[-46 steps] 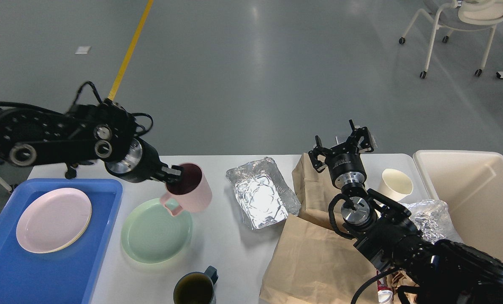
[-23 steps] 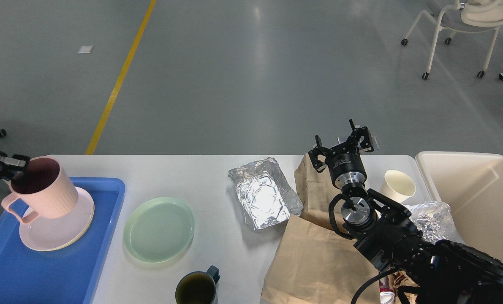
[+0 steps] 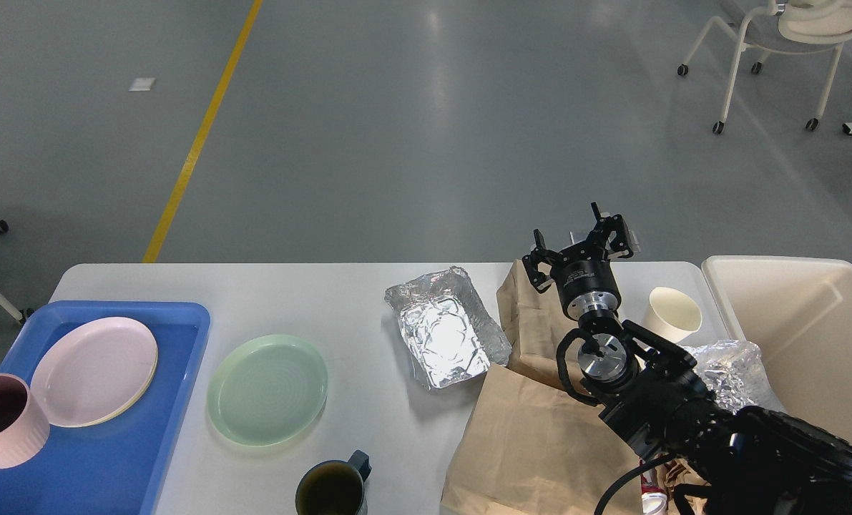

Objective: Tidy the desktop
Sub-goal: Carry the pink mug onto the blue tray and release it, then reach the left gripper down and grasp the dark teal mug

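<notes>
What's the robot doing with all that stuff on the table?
It is tidying the desktop. A pink mug is in the left gripper and a pink plate is already in the blue tray. The green plate, dark mug, foil tray and paper bags are still out. The right gripper hovers open, holding nothing.

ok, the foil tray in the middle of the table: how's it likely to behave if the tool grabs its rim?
The foil tray looks thin, with crinkled, uneven walls, so the rim would probably buckle under a pinch rather than hold stiff. It appears empty, so likely very light and prone to sliding on the smooth desktop if pushed. One corner lies close to the paper bag, which may snag it.
</notes>
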### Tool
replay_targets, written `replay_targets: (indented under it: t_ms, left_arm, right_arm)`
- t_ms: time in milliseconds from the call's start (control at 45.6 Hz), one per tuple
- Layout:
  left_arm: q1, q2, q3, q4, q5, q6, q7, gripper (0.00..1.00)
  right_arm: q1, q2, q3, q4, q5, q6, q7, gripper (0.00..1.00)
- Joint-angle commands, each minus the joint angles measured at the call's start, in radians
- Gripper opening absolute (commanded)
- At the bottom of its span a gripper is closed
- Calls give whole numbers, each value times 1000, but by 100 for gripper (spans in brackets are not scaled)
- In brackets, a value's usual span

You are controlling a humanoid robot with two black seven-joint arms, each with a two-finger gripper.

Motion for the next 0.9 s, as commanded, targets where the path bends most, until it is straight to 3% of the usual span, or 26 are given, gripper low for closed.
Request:
replay_targets:
  t_ms: [0, 307, 570, 877]
  left_arm:
    - [101, -1, 2, 10, 27, 80, -27, 0]
    - [299, -39, 4, 120, 58, 255, -96, 0]
    - [328, -75, 5, 197, 58, 284, -156, 4]
    - [322, -76, -1, 200, 56, 281, -207, 51]
  right_arm:
    - [0, 0, 1, 0, 0, 0, 0, 100]
    - [0, 0, 1, 0, 0, 0, 0, 100]
    - [0, 0, -1, 0, 0, 0, 0, 100]
    - [0, 0, -1, 0, 0, 0, 0, 100]
